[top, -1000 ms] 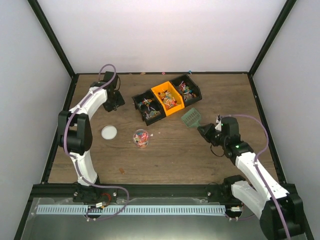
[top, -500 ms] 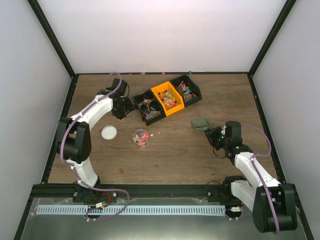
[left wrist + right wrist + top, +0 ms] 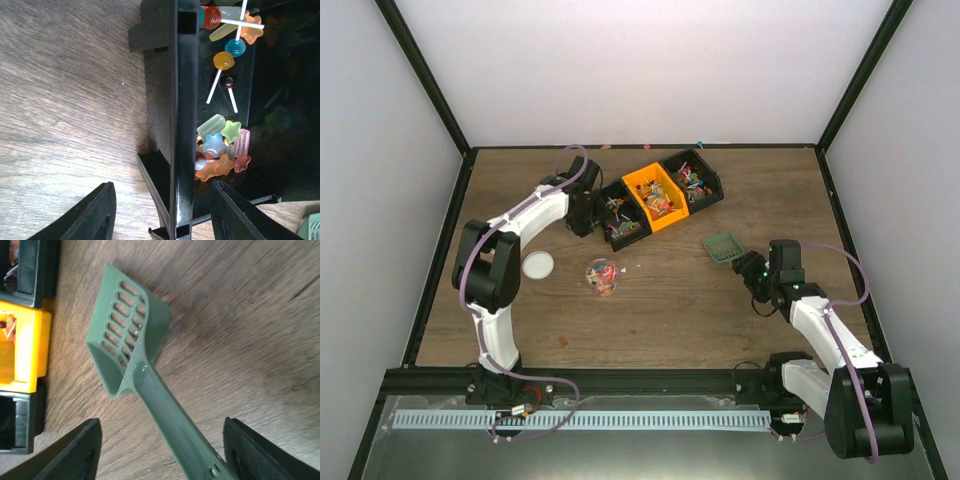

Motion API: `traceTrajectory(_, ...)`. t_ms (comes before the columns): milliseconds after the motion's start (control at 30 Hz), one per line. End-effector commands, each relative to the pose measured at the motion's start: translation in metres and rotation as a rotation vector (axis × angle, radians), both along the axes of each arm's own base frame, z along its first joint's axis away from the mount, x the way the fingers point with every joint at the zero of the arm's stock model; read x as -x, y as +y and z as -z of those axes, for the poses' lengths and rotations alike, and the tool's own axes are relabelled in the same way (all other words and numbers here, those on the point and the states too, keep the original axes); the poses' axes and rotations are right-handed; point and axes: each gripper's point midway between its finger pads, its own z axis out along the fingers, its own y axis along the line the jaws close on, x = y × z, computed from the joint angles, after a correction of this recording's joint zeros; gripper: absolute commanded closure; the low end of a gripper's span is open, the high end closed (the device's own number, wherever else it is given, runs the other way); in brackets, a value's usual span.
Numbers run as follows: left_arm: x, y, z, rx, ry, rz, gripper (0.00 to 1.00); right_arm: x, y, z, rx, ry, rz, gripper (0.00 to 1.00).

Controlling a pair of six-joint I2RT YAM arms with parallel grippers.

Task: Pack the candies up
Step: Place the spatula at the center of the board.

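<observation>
Mostly the candies [image 3: 219, 152] sit in the row of bins [image 3: 645, 176] at the back of the table [image 3: 670, 310], and some are in the clear jar [image 3: 602, 277] out front. They look tiny, light and hard, so they would likely slip and roll out of a pinch. Taking them one by one seems tough; lifting them with the green scoop [image 3: 127, 352], held by its long handle, looks easier. The left gripper [image 3: 162, 215] has its jaws wide, one on each side of the black bin wall [image 3: 172, 100]. The right gripper [image 3: 167, 452] is wide too, with the scoop handle lying between its jaws, not pinched. The table is flat, smooth wood, with white walls [image 3: 620, 70] all round and bare wood near the jar
</observation>
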Motion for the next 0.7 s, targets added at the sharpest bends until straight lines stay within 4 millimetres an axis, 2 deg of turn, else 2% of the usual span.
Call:
traceTrajectory(0, -0.005, -0.006, 0.004, -0.011, 0.005, -0.007, 0.47, 0.006, -0.021, -0.002, 0.164, 0.052, -0.014, 0.28)
traceTrajectory(167, -0.009, -0.007, 0.011, -0.039, 0.02, 0.006, 0.55, 0.011, -0.024, -0.006, 0.191, 0.053, -0.024, 0.29)
traceTrajectory(300, -0.012, -0.005, 0.012, -0.079, 0.029, 0.055, 0.72, 0.011, -0.025, -0.016, 0.206, 0.013, -0.029, 0.31)
traceTrajectory(400, -0.011, -0.004, 0.019, -0.113, 0.044, 0.108, 0.79, 0.01, -0.027, -0.022, 0.222, -0.002, -0.033, 0.31)
traceTrajectory(500, -0.01, -0.003, 0.023, -0.131, 0.051, 0.16, 0.83, 0.008, -0.03, -0.028, 0.242, -0.009, -0.031, 0.31)
traceTrajectory(667, -0.018, -0.003, 0.017, -0.165, 0.002, 0.277, 0.89, 0.006, -0.029, -0.035, 0.249, -0.026, -0.041, 0.28)
